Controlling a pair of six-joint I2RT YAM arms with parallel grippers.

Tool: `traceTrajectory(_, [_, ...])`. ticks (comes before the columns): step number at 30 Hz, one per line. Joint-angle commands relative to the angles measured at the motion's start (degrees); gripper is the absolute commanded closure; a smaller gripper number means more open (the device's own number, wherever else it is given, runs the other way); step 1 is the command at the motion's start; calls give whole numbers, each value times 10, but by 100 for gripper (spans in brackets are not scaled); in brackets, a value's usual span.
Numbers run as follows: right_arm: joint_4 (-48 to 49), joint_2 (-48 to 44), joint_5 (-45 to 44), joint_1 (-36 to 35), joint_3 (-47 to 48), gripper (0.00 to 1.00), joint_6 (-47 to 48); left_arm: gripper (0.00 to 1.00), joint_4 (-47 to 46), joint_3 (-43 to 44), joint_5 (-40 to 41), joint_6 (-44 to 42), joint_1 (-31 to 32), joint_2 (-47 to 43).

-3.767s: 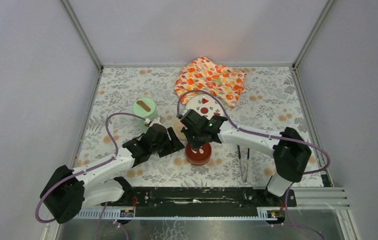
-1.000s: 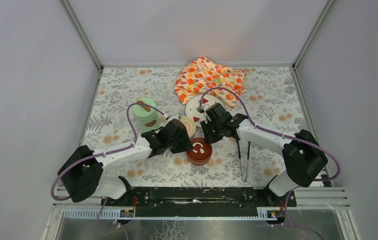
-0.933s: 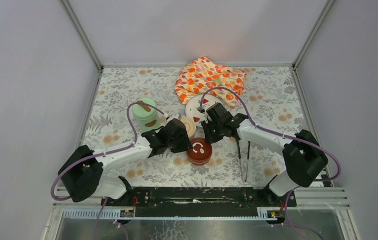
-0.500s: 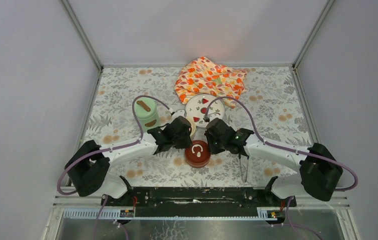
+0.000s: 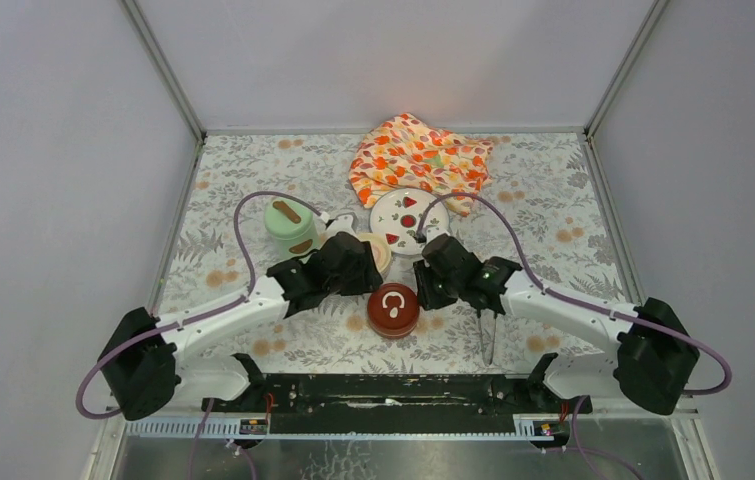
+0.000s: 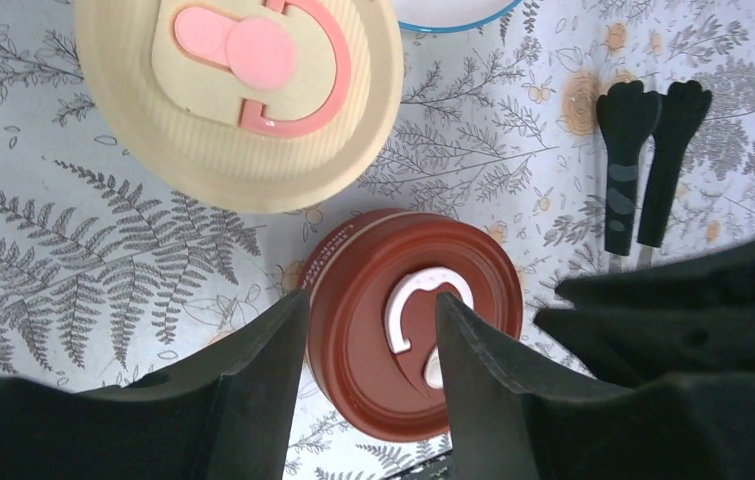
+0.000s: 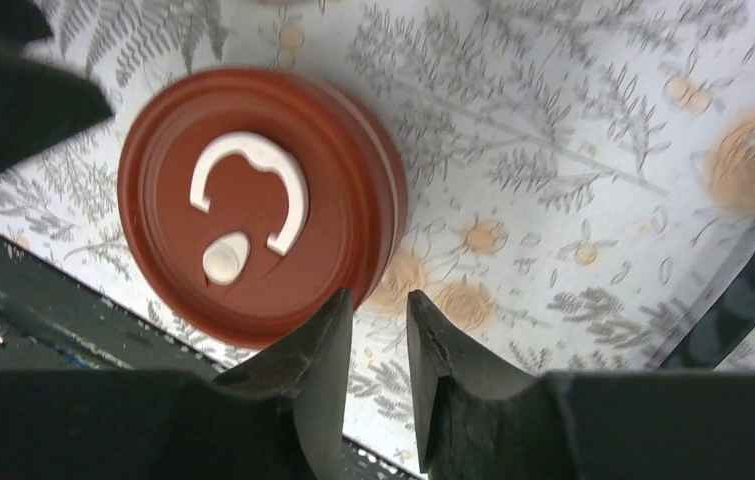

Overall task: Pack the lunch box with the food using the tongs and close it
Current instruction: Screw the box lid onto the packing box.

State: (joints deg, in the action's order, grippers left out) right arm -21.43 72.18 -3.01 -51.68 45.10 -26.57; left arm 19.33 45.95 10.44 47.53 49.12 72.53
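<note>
The floral tabletop (image 5: pixel 553 200) lies under both my tools. Beyond them sit the orange flower-patterned cloth (image 5: pixel 418 160) and the fruit-print plate (image 5: pixel 408 220). The mint-green pot (image 5: pixel 290 225) stands left of my left tool (image 6: pixel 371 300), the cream-lidded pot (image 6: pixel 238 90) just beyond it. The dark red-lidded pot (image 7: pixel 253 200) rests between my tools, lid on. The left is half open and empty, my right tool (image 7: pixel 378 297) narrow and empty. The tongs (image 6: pixel 643 160) lie right of my right tool

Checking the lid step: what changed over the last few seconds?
The right gripper opened a little beside the dark red pot and drew back to its right, empty. The left gripper rose slightly from that pot, open over its lid edge. The green pot, cream pot, plate and tongs stayed put.
</note>
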Motion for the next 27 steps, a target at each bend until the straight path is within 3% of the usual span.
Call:
traceTrajectory(1, [33, 34, 26, 34, 57, 64, 77, 42, 29, -29, -18, 34, 7, -22])
traceTrajectory(15, [66, 161, 92, 60, 108, 66, 136, 45, 5, -63, -61, 74, 19, 17])
traceTrajectory(22, [42, 142, 100, 59, 76, 80, 125, 71, -3, -56, -55, 61, 20, 55])
traceTrajectory(27, [38, 91, 83, 51, 21, 86, 80, 78, -22, -42, -20, 38, 20, 70])
